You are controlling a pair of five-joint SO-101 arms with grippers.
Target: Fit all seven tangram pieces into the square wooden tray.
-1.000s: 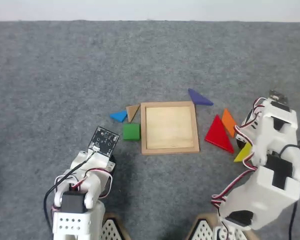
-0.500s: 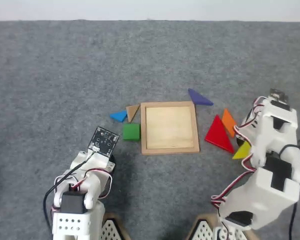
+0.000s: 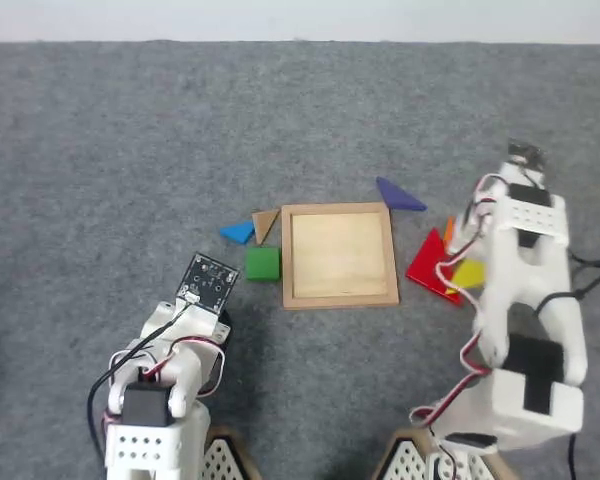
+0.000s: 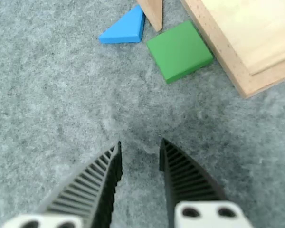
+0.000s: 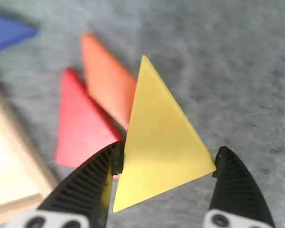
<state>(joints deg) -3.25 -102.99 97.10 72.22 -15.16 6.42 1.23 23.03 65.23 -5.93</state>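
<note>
The square wooden tray (image 3: 289, 252) lies mid-table with nothing inside it. My right gripper (image 5: 167, 164) is shut on the yellow triangle (image 5: 159, 137), holding it above the red triangle (image 5: 80, 126) and orange triangle (image 5: 107, 80); from above the yellow triangle (image 3: 467, 273) hangs just right of the red triangle (image 3: 427, 266). A dark blue piece (image 3: 399, 194) lies at the tray's far right corner. The green square (image 3: 262, 263), tan triangle (image 3: 266, 223) and light blue triangle (image 3: 238, 232) sit left of the tray. My left gripper (image 4: 139, 154) is open over bare carpet, short of the green square (image 4: 179, 50).
Grey carpet covers the table, with open room in front of and behind the tray. The tray's corner (image 4: 242, 52) shows beside the green square in the left wrist view. The white right arm (image 3: 520, 300) rises over the pieces on the right.
The right arm has swung forward and toward the tray, carrying the yellow triangle up off the carpet and over the red triangle's edge. The left arm has not moved.
</note>
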